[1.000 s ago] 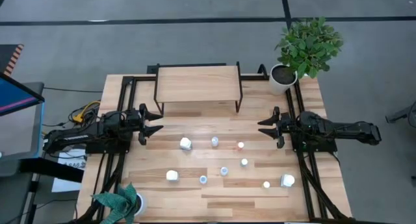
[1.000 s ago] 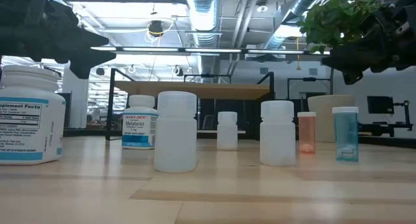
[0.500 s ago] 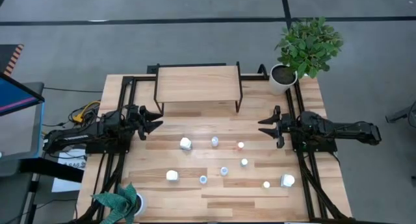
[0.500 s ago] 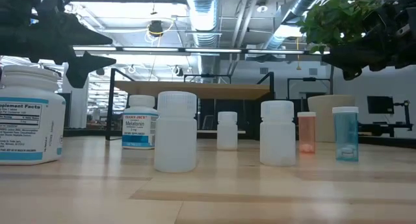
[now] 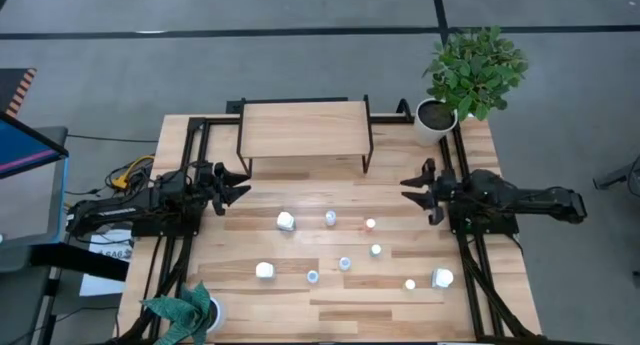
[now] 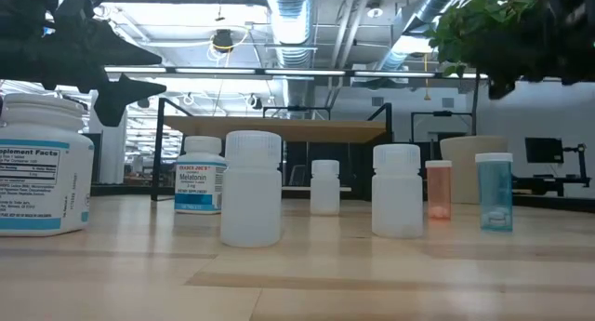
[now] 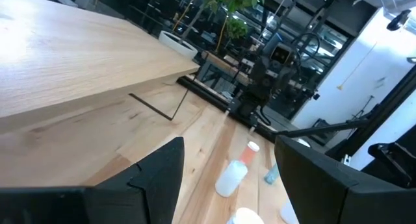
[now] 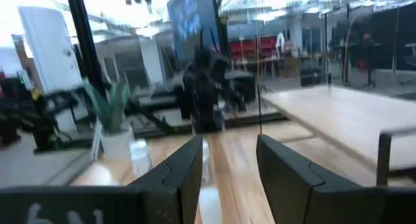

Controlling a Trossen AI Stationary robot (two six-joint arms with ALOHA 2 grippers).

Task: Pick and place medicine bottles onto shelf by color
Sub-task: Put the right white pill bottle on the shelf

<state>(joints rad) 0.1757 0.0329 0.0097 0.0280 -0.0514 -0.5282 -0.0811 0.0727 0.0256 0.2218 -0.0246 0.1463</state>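
Observation:
Several medicine bottles stand upright on the wooden table, among them a larger white one (image 5: 285,221), an orange-red one (image 5: 370,224) and a white one at the near right (image 5: 441,278). The low view shows a labelled white bottle (image 6: 200,177), an orange one (image 6: 438,189) and a blue one (image 6: 494,191). The light-wood shelf (image 5: 305,130) stands on black legs at the far middle, with nothing on it. My left gripper (image 5: 240,183) is open above the table, left of the bottles, beside the shelf's near left leg. My right gripper (image 5: 408,192) is open above the table, right of them.
A potted green plant (image 5: 470,70) stands at the far right corner and another plant pot (image 5: 190,310) at the near left corner. Black frame rails (image 5: 190,135) run along the table's left and right sides.
My left gripper has turned about its own axis and stays open in place. My right gripper has risen, nearly leaving the top of the low view, and has turned a little. No bottle has moved.

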